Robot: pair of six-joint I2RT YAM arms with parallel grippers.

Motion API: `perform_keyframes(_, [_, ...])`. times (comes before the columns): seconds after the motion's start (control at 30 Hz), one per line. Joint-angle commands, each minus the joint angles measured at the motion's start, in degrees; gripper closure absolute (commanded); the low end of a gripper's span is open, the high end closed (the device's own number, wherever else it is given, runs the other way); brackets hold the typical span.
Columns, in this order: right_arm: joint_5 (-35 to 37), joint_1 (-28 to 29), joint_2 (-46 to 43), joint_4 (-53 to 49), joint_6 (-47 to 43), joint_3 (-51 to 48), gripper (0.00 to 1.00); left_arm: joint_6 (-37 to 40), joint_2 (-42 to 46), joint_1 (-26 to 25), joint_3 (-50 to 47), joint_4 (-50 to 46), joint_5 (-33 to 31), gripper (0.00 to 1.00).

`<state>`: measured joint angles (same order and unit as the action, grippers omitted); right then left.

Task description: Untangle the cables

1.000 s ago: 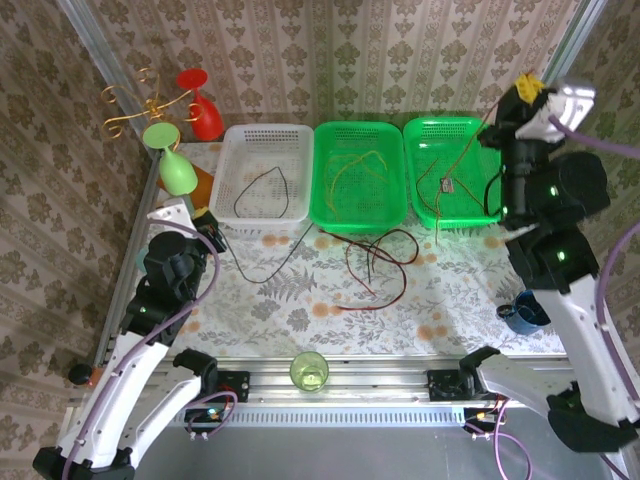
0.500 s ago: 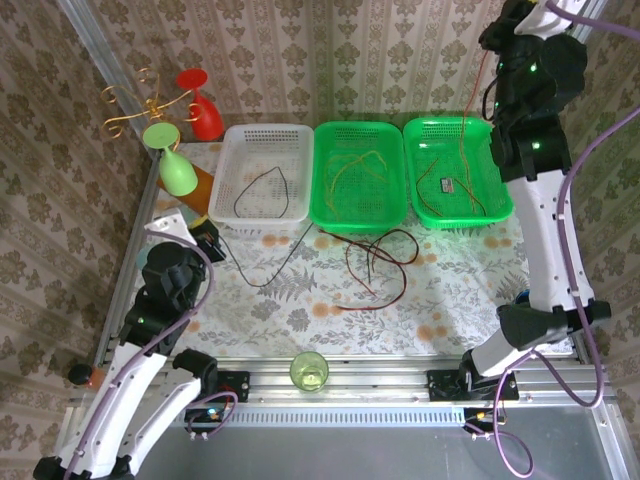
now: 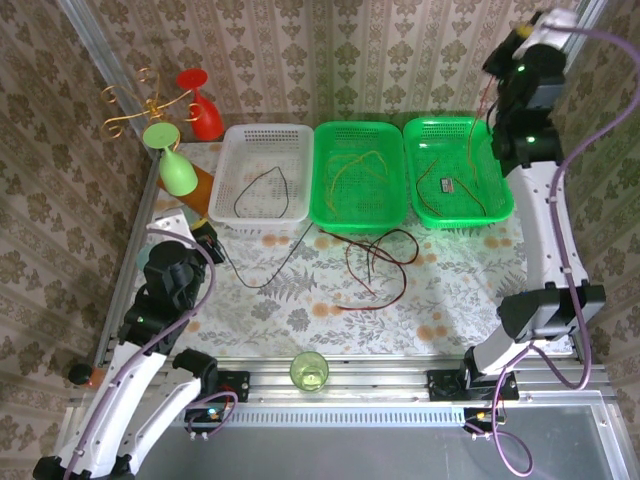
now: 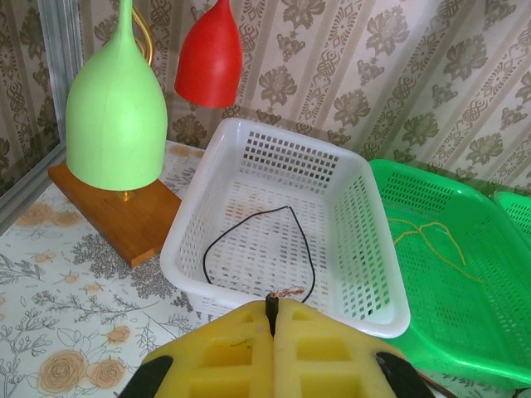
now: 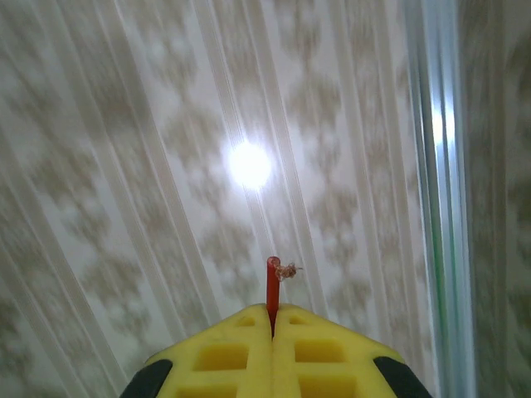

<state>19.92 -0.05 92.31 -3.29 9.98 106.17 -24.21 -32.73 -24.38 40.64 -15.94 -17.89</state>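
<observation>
My right gripper (image 3: 525, 30) is raised high at the far right corner, its fingers pinching a dark red cable (image 3: 487, 100). The stub pokes straight out past the tips, and the rest hangs nearly vertical down to the right green basket (image 3: 460, 222). My left gripper (image 4: 272, 308) pinches the end of a black cable (image 3: 262, 284) just before the white basket (image 4: 249, 133); that wire runs rightward along the table (image 3: 450, 290) to the tangle (image 3: 375, 262) in front of the middle basket (image 3: 330, 222).

Near half of table (image 3: 285, 312) open, wide lane left to right. cables (image 3: 375, 262) sprawl mid-table, just before middle green basket (image 3: 360, 127). white basket (image 3: 262, 133), middle one and right green basket (image 3: 445, 122) line the far side, rim to rim. green glass (image 3: 176, 172), red glass (image 3: 203, 117) on wooden stand (image 4: 112, 211) crowd the far-left corner. green cup (image 3: 309, 371) on front rail, centre. right arm (image 3: 540, 200) stands tall along the right edge.
</observation>
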Motion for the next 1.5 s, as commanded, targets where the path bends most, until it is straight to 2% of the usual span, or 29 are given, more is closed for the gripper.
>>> perform_keyframes(0.0, [4.69, 0.98, 3.09, -4.69, 2.59, -9.6, 1.0, 1.06, -0.6, -0.29, 1.88, -0.47, 0.64, 1.0])
perform_keyframes(0.17, [6.77, 1.99, 7.06, -7.85, 3.79, -15.95, 1.0, 1.66, -0.87, -0.32, 2.58, -1.01, 1.04, 1.0])
perform_keyframes(0.3, [10.42, 1.33, 12.88, -14.01, 6.75, -14.26, 1.0, 0.77, -1.36, -0.32, 2.4, -0.88, 1.84, 1.0])
perform_keyframes(0.43, [8.85, 0.4, 16.85, -19.54, 8.21, -10.5, 1.0, 0.13, -1.47, -0.36, 2.23, -1.07, 2.83, 1.0])
perform_keyframes(0.63, [10.47, -2.01, 22.93, -27.08, 15.86, -7.11, 1.0, 0.14, -1.63, -0.4, 2.33, -1.76, 3.16, 1.0])
perform_keyframes(0.83, [11.91, -2.32, 32.55, -42.19, 21.08, 2.24, 1.0, -0.14, -1.7, -0.53, 2.04, -1.8, 4.18, 1.0])
perform_keyframes(1.07, [9.46, -2.88, 36.33, -44.99, 21.97, 3.29, 0.99, -0.31, -1.94, -0.67, 2.55, -2.62, 4.87, 1.0])
perform_keyframes(1.23, [4.64, -4.37, 34.32, -45.18, 20.95, 3.45, 0.74, -0.76, -2.39, -0.78, 4.14, -5.0, 5.76, 1.0])
perform_keyframes(1.4, [0.07, -5.4, 28.19, -43.26, 21.11, 1.31, 0.51, -0.93, -2.91, -0.75, 5.27, -6.02, 6.05, 1.0])
perform_keyframes(1.47, [-0.83, -5.48, 25.99, -42.99, 20.71, 0.89, 0.39, -0.82, -3.04, -0.75, 6.02, -6.06, 6.02, 1.0])
